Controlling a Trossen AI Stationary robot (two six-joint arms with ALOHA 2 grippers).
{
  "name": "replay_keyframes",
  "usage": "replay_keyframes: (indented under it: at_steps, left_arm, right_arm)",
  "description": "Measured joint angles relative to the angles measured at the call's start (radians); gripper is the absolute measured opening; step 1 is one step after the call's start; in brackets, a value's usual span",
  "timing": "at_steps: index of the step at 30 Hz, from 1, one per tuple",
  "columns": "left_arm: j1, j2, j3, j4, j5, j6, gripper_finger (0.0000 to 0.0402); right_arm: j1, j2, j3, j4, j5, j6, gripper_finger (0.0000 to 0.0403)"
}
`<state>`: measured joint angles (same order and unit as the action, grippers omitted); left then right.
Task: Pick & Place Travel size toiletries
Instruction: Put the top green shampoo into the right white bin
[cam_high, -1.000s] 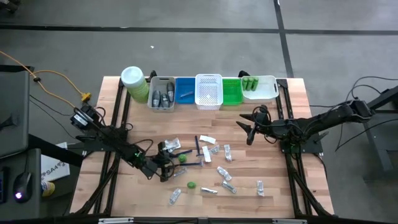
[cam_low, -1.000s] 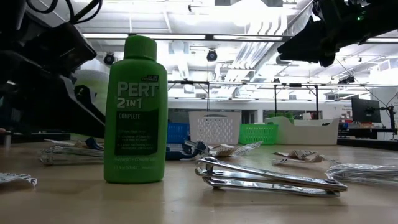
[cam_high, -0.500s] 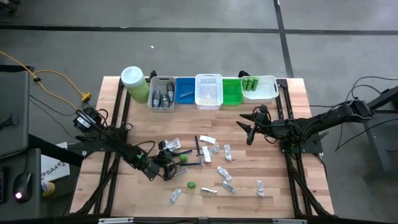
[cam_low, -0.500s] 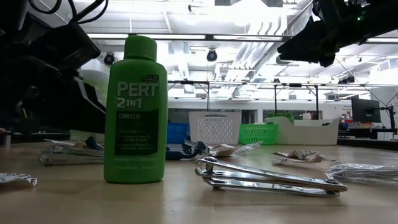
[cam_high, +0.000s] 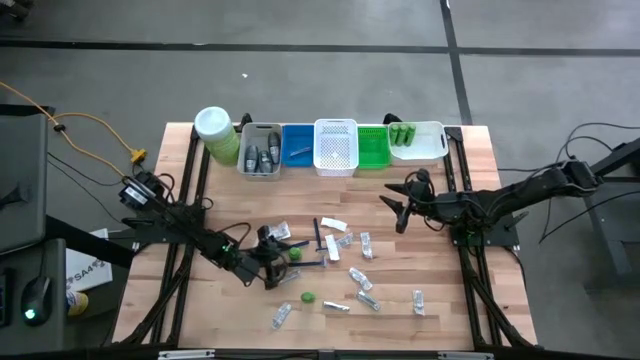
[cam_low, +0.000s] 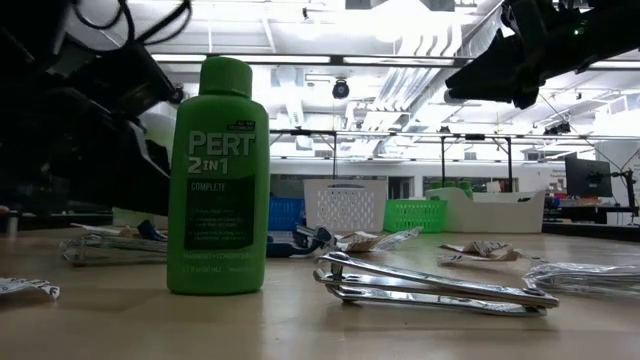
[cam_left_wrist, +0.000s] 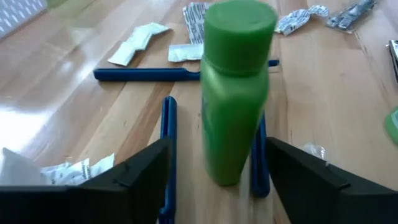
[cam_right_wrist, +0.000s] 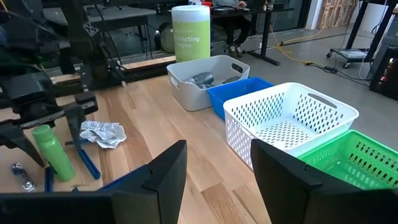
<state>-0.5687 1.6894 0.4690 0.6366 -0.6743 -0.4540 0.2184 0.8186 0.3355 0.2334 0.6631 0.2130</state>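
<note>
A small green bottle (cam_left_wrist: 233, 93) stands upright on the wooden table (cam_high: 440, 240), on its base; in the high view the bottle (cam_high: 293, 254) is left of centre. My left gripper (cam_high: 275, 260) is low and open, one finger on each side of the bottle with a gap showing on both sides. A second green bottle (cam_low: 218, 175) stands nearer the front edge. Sachets (cam_high: 362, 245), blue sticks (cam_left_wrist: 180, 74) and a metal clipper (cam_low: 430, 285) lie scattered. My right gripper (cam_high: 398, 205) hovers open above the table's right half, with nothing between its fingers (cam_right_wrist: 155, 174).
Along the far edge stands a row of bins: grey (cam_high: 260, 150), blue (cam_high: 297, 145), white (cam_high: 336, 147), green (cam_high: 372, 147) and a white tray (cam_high: 418, 140) with green bottles in it. A big pale-green jar (cam_high: 215, 133) stands at their left end. Bare wood lies between bins and items.
My left gripper has edged a little toward the table's right edge, closer around the standing green bottle. The bottle has stayed upright in place.
</note>
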Motion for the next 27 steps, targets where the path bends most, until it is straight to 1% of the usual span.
replay_keyframes:
  at_steps: [3, 7, 12, 17, 21, 27]
  left_arm:
    - [0.028, 0.0, 0.0, 0.0, 0.044, 0.0, 0.0287]
    - [0.034, 0.0, 0.0, 0.004, 0.05, 0.001, 0.0291]
    - [0.034, 0.007, 0.0, 0.012, 0.054, 0.001, 0.0269]
    - [0.034, 0.063, 0.012, 0.078, 0.031, 0.012, 0.0247]
    - [0.033, 0.091, 0.036, 0.069, 0.008, 0.017, 0.0237]
    - [0.033, 0.093, 0.061, 0.072, 0.002, 0.062, 0.0219]
  right_arm:
    - [0.0, 0.017, 0.0, 0.0, 0.0, 0.0, 0.0171]
    - [0.0, 0.043, 0.0, 0.002, 0.0, 0.0, 0.0171]
    - [0.0, 0.056, 0.0, 0.007, 0.0, 0.0, 0.0171]
    - [0.0, 0.056, 0.0, 0.01, 0.004, 0.0, 0.0171]
    - [0.0, 0.056, 0.0, 0.01, 0.009, 0.0, 0.0171]
    - [0.0, 0.056, 0.0, 0.016, 0.01, 0.0, 0.0171]
